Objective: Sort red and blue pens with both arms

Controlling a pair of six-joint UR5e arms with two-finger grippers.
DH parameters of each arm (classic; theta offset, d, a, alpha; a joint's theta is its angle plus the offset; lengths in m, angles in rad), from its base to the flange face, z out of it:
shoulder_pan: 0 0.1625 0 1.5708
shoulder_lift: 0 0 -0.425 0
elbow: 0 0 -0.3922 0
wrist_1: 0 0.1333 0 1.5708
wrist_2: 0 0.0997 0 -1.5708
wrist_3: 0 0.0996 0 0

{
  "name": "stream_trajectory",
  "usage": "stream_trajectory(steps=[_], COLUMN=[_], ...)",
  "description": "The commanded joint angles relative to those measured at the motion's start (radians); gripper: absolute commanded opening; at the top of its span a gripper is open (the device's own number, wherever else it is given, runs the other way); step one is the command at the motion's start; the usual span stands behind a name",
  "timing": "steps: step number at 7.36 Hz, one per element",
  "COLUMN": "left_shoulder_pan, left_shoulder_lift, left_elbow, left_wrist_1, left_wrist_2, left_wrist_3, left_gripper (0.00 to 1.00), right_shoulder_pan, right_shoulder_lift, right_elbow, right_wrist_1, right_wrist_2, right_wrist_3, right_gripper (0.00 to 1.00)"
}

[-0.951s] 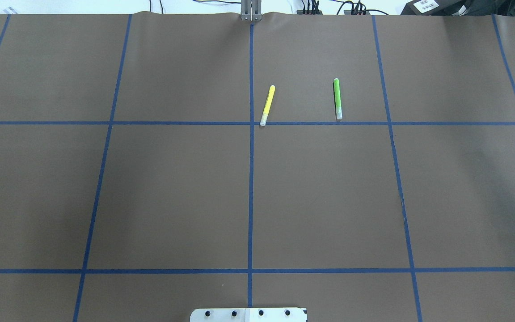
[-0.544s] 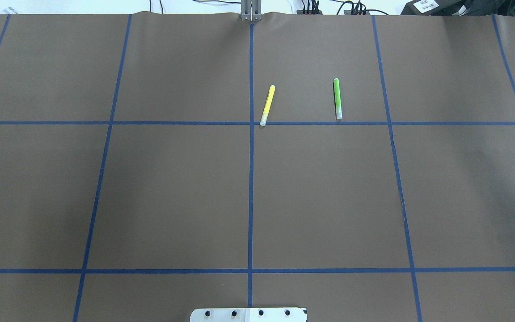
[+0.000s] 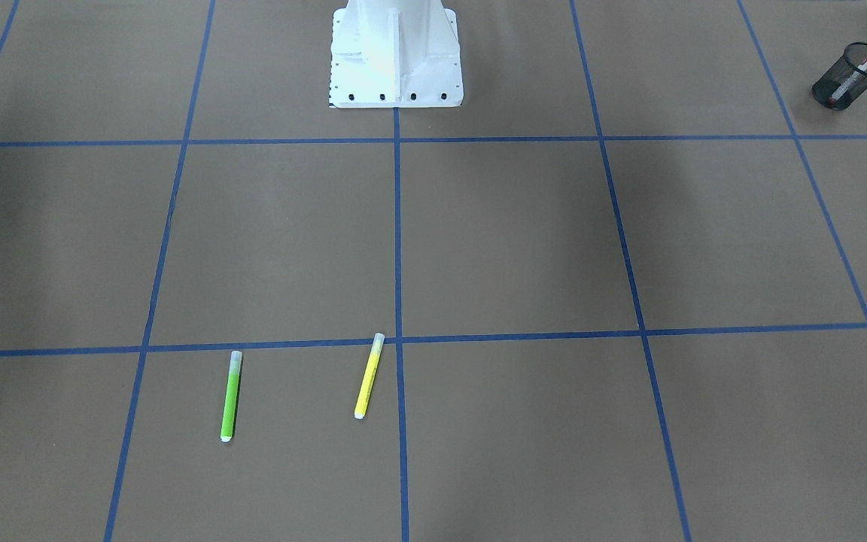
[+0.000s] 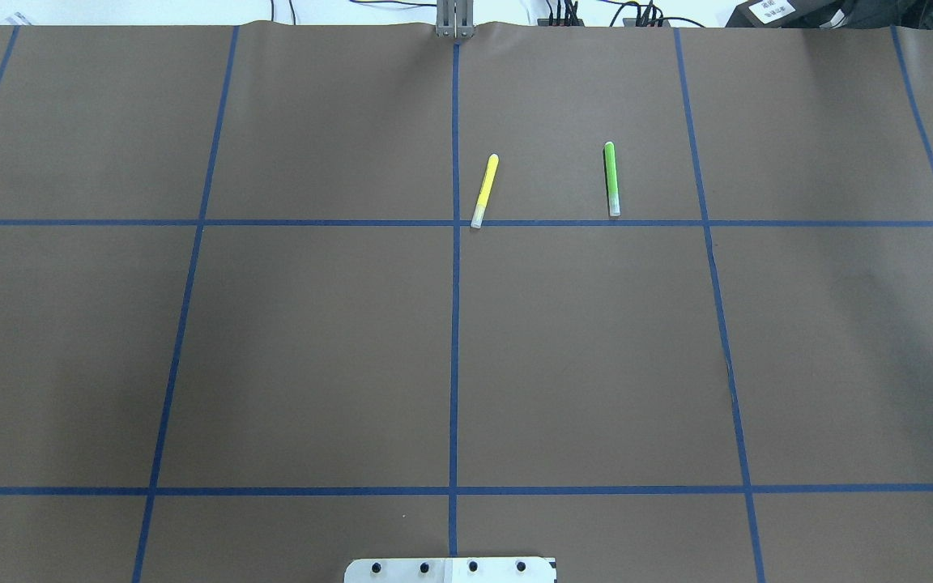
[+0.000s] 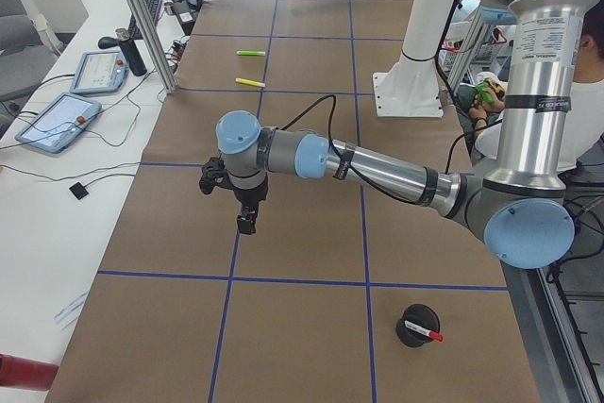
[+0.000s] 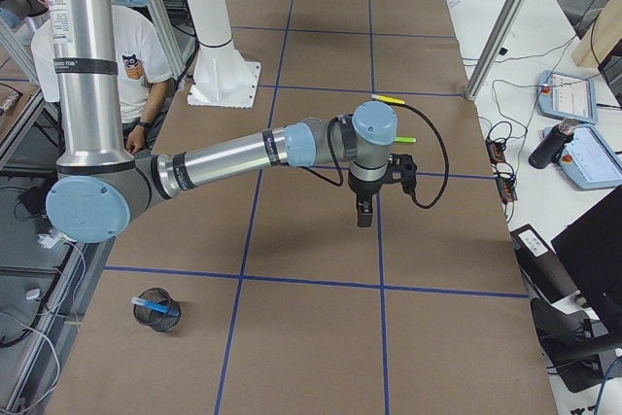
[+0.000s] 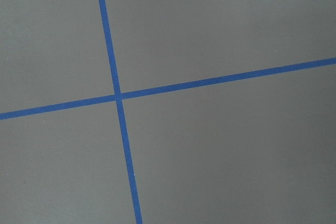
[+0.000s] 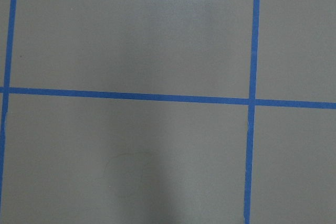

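Observation:
The red pen (image 3: 864,62) stands in a black mesh cup (image 3: 849,81) at the table's corner on my left side; in the exterior left view the same red pen (image 5: 425,332) shows in its cup (image 5: 415,324). The blue pen (image 6: 154,309) lies in another mesh cup (image 6: 156,309) on my right side. My left gripper (image 5: 247,224) hangs above a tape line, far from the cup. My right gripper (image 6: 364,217) hangs over bare table. Both show only in the side views, so I cannot tell if they are open or shut. Both wrist views show only paper and blue tape.
A yellow marker (image 4: 485,190) and a lime-green marker (image 4: 611,180) lie near the table's far side. The white pedestal (image 3: 396,53) stands at the robot's edge. A seated person (image 6: 117,46) is beside the base. Tablets and cables lie past the far edge.

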Motion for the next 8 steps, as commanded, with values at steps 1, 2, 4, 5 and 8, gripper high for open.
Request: stream_trajectory(steps=[1, 2, 4, 5, 8], left_shoulder_pan=[0.0, 0.0, 0.0, 0.0, -0.002], left_shoulder_lift=[-0.001, -0.003, -0.001, 0.0, 0.016], left_elbow=[0.0, -0.001, -0.001, 0.005, 0.012], left_wrist_1=[0.0, -0.002, -0.002, 0.0, 0.005], left_wrist_2=[0.0, 0.0, 0.002, 0.002, 0.002], left_wrist_3=[0.003, 0.004, 0.01, 0.007, 0.001], left_gripper=[1.0, 1.0, 1.0, 1.0, 1.0], right_shoulder_pan=[-0.014, -0.014, -0.012, -0.012, -0.011], right_shoulder_lift=[-0.001, -0.004, -0.023, -0.052, -0.074], right_elbow=[-0.025, -0.051, -0.07, -0.07, -0.062], right_wrist_1=[0.001, 0.001, 0.007, 0.041, 0.087], right_wrist_2=[-0.003, -0.003, -0.008, -0.008, -0.005], right_wrist_3=[-0.002, -0.003, -0.017, -0.031, -0.029], right_gripper=[0.99, 0.99, 0.99, 0.99, 0.99])
